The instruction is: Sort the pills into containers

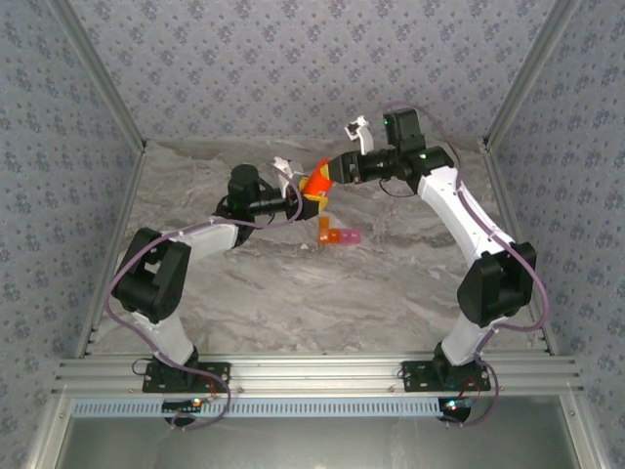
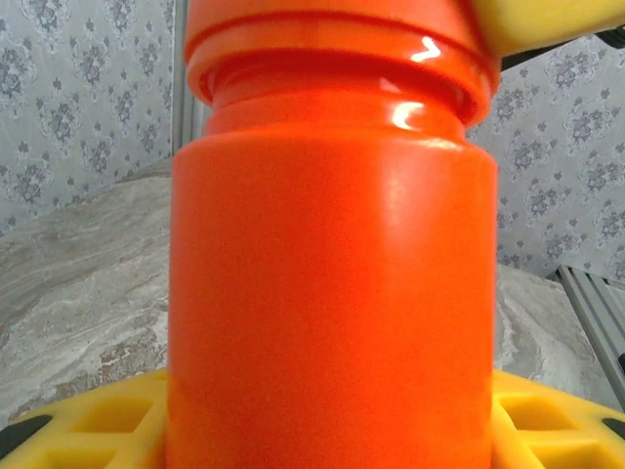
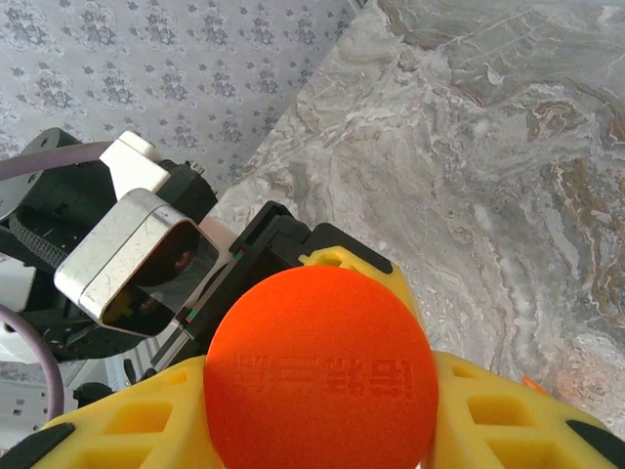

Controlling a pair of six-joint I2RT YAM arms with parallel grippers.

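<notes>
An orange round bottle (image 1: 315,185) hangs above the middle of the table between both arms. My left gripper (image 1: 304,201) is shut on its body (image 2: 332,293), with a yellow finger (image 2: 78,425) on each side. My right gripper (image 1: 325,172) is shut on the bottle's cap (image 3: 320,371), a round orange disc with raised lettering, held between yellow fingers (image 3: 117,430). The containers (image 1: 338,235), a small joined orange and pink box, lie on the table just below and to the right of the bottle. The pills are hidden.
The marble tabletop (image 1: 322,293) is walled by patterned panels at the back and on both sides. An aluminium rail (image 1: 322,376) runs along the near edge by the arm bases. The left wrist's camera housing (image 3: 137,256) sits close to my right gripper.
</notes>
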